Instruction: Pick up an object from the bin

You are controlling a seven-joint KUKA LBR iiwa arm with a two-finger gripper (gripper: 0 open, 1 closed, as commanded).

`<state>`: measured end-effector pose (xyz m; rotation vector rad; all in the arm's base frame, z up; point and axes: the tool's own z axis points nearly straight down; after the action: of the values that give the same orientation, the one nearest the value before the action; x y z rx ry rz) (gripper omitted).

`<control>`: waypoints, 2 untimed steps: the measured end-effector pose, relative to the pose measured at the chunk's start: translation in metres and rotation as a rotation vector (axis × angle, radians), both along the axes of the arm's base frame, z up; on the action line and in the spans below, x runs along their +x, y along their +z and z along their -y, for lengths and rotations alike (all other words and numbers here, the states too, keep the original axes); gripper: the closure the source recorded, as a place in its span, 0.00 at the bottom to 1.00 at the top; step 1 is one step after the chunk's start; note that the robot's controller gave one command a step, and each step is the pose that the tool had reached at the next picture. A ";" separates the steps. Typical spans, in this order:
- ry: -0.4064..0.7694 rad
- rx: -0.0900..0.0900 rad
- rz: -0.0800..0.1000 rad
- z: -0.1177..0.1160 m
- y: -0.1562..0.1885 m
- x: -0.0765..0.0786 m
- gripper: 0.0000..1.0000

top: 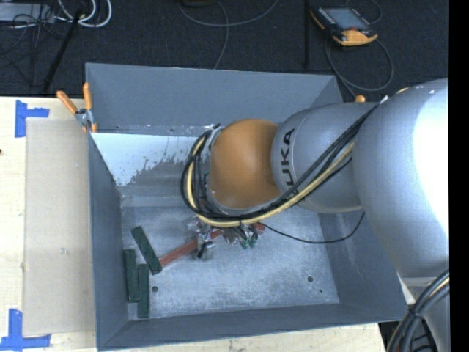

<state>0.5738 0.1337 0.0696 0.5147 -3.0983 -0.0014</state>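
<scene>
Beside the pincer [204, 246] lie one reddish-brown stick [174, 256] and three dark-green bars [146, 249].

One camera looks down into my bin [220, 97] from above, slightly aslant, fairly near; my arm [381, 167] enters right.
</scene>
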 end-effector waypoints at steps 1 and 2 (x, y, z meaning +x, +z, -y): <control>0.443 0.002 0.002 -0.035 0.000 0.012 1.00; 0.647 -0.001 0.006 -0.005 0.092 -0.014 1.00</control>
<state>0.5598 0.1382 0.1615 1.4763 -2.7788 0.0022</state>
